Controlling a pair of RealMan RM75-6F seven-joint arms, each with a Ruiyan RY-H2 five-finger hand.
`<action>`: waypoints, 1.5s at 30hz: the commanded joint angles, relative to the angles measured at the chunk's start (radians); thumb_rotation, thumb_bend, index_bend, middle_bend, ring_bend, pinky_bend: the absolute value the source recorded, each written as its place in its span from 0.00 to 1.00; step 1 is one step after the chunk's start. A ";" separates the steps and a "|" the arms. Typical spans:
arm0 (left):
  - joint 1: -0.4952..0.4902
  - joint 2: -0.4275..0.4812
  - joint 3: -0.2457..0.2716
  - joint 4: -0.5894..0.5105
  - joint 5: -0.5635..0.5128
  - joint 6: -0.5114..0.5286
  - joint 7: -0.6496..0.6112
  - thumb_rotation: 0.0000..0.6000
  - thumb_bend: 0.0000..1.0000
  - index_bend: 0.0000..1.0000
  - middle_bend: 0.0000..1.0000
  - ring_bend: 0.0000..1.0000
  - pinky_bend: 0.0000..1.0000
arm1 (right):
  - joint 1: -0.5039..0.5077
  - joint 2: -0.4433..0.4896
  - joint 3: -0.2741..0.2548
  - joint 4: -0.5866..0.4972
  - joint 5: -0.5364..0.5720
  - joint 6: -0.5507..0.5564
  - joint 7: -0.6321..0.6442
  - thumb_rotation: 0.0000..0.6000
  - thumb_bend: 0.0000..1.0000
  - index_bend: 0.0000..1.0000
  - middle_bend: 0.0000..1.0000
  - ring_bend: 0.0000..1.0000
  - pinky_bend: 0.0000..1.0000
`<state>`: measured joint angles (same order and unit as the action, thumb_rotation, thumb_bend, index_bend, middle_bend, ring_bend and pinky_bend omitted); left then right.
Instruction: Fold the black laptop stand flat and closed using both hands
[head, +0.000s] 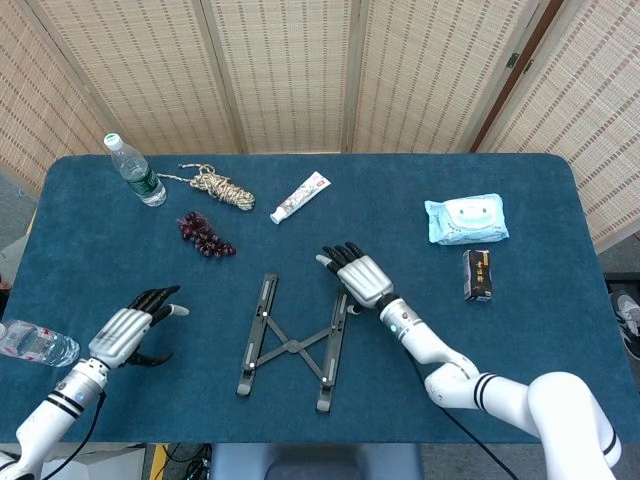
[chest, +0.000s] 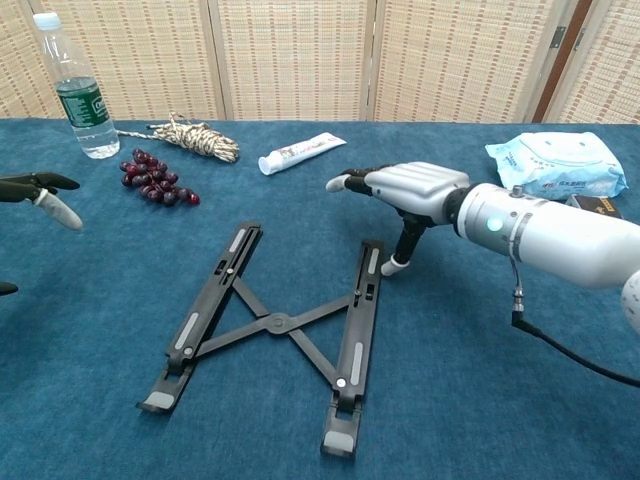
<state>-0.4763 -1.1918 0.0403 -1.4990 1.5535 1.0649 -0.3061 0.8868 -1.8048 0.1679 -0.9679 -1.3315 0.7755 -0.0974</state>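
The laptop stand (head: 294, 345) is spread open, rails running front-to-back — the open right hand (head: 356, 274) is poised at its right rail; the open left hand (head: 133, 327) is held well apart.

Clear plastic water bottle with a green label (chest: 73, 88): print on the label is too small to read.
White toothpaste tube with red and blue markings (chest: 301, 152): lettering runs along it, not legible.
Light blue soft pack of wet wipes (head: 466, 220): a face-like drawing on the white flap; no words can be made out.
Small black box with a gold panel (head: 479, 275): gold characters, too blurred to read.
Second clear bottle at the table's left edge (head: 35, 343): no readable text.
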 joint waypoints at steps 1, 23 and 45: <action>-0.002 -0.004 -0.003 0.007 -0.004 -0.004 -0.004 1.00 0.23 0.24 0.04 0.03 0.00 | 0.021 -0.032 0.019 0.037 0.007 -0.006 0.018 1.00 0.00 0.00 0.00 0.00 0.00; -0.078 -0.160 -0.015 0.243 0.018 -0.071 0.027 1.00 0.23 0.00 0.03 0.03 0.00 | 0.083 -0.072 0.017 0.088 -0.052 0.007 0.113 1.00 0.00 0.00 0.00 0.00 0.00; -0.159 -0.319 -0.050 0.392 -0.017 -0.138 -0.029 1.00 0.23 0.00 0.00 0.00 0.00 | 0.030 0.172 -0.111 -0.324 -0.196 0.077 0.041 1.00 0.00 0.00 0.00 0.00 0.00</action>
<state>-0.6300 -1.5028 -0.0072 -1.1146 1.5396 0.9323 -0.3315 0.9210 -1.6399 0.0633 -1.2836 -1.5232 0.8514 -0.0489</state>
